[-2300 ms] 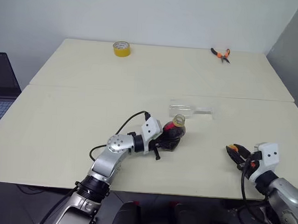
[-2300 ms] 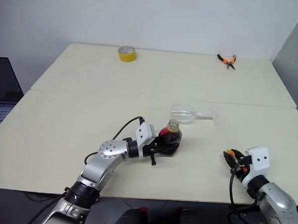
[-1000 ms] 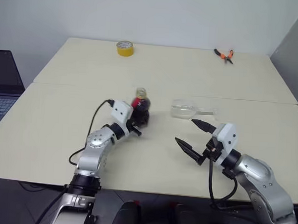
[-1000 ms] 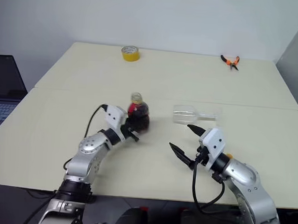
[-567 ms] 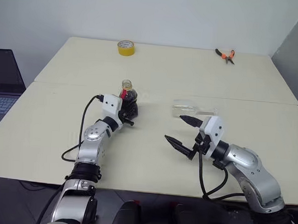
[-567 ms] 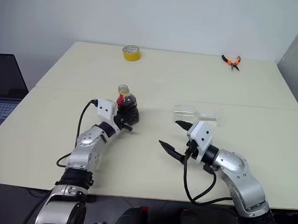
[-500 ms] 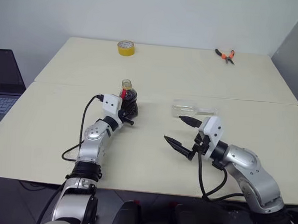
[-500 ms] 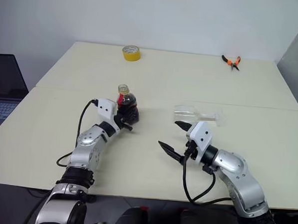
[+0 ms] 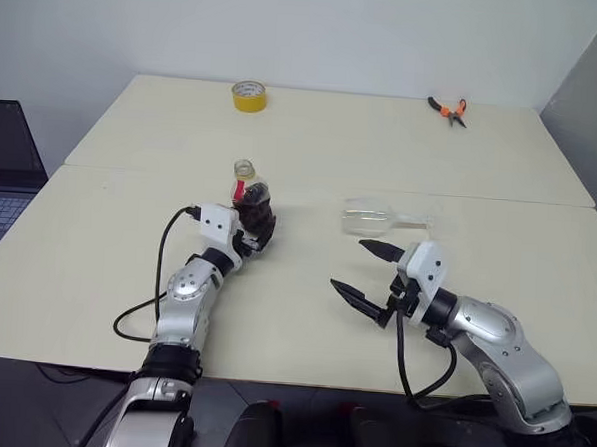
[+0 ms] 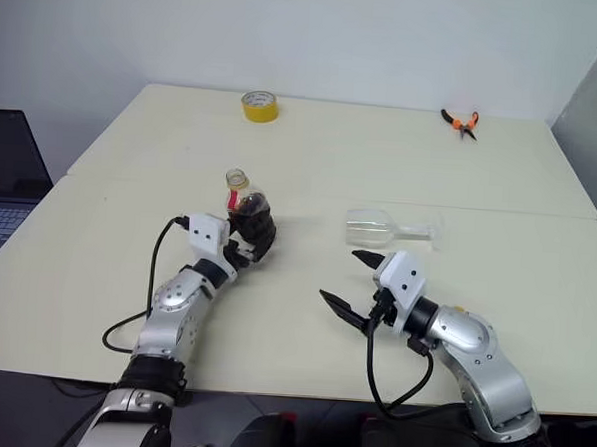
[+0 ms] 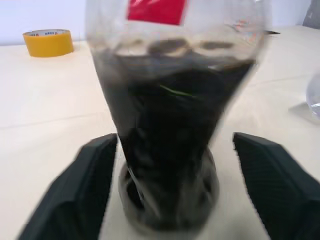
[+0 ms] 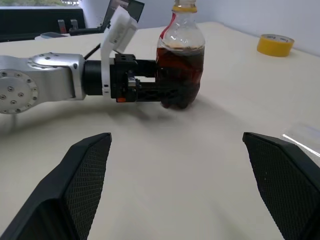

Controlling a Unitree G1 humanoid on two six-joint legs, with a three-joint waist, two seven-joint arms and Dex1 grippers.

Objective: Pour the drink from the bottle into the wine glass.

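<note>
The bottle [image 9: 250, 195] stands upright on the table, left of centre, uncapped, with a red label on its neck. The dark drink [image 11: 170, 145] fills its lower body. My left gripper [image 9: 257, 219] is open around the bottle's base, and in the left wrist view a gap shows between each finger [image 11: 85, 185] and the bottle [image 11: 172, 60]. The wine glass [image 9: 377, 217] lies on its side near the middle, foot toward the right. My right gripper [image 9: 347, 263] hangs open and empty just in front of the glass, facing the bottle [image 12: 180, 65].
A yellow tape roll [image 9: 247, 96] sits at the far left of the table and orange pliers [image 9: 446, 109] at the far right. A laptop [image 9: 6, 168] stands on a lower surface off the table's left edge. A seam [image 9: 480, 198] crosses the table.
My left gripper carried the bottle from the table's middle to the left, stood it upright, and has now opened around it. My right gripper came in from the right and has opened.
</note>
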